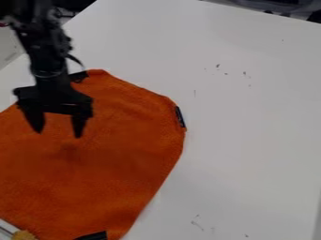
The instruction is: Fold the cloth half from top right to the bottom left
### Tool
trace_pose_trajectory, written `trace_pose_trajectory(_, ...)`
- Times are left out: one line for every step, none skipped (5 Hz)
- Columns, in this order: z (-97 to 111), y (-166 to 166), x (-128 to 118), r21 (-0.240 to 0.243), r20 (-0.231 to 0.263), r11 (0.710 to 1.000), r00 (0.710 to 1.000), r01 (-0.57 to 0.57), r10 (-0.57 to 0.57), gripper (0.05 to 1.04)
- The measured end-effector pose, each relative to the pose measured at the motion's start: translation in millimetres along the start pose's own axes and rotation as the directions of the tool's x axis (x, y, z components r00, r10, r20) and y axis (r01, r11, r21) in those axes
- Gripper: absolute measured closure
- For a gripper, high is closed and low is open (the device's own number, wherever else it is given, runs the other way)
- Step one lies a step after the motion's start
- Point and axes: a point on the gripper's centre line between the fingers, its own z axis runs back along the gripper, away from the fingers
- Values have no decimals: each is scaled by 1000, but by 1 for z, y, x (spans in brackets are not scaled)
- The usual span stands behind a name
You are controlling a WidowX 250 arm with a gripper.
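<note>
White worktop [244,117] under the work. Orange cloth [113,168] lies spread on it across the left and lower part of the view, no fold across it; upper right edge bowed rather than square. Black arm [47,54] comes in at upper left. Its tool [58,129] hangs over the upper left part of the cloth, fingers wide apart, nothing between them. Dark patch [180,117] at the cloth's right edge; small tan lump [24,235] by its lower left edge.

Step in hand, as judged: approach, ahead of the grasp. Next move likely calls for bringing the tool over the top right edge, lowering, pinching the fabric, then lifting and drawing it diagonally to the bottom left. A shallow pinch could slip.
</note>
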Motion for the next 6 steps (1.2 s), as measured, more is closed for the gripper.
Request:
trace_pose_trajectory(11, -50, 1, 10, 28, 999, 999, -44, 43, 83)
trace_pose_trajectory(29, -99, 12, 17, 73, 1000, 997, 8, -9, 83)
trace_pose_trajectory(46, -127, 26, -3, 100, 1000, 995, 28, -28, 83)
trace_pose_trajectory(54, -149, 36, -41, 121, 997, 991, 61, -56, 83)
trace_pose_trajectory(39, -164, 49, -72, 91, 993, 992, 96, -89, 83)
trace_pose_trajectory(24, -162, 64, -89, 61, 992, 995, 86, -81, 83)
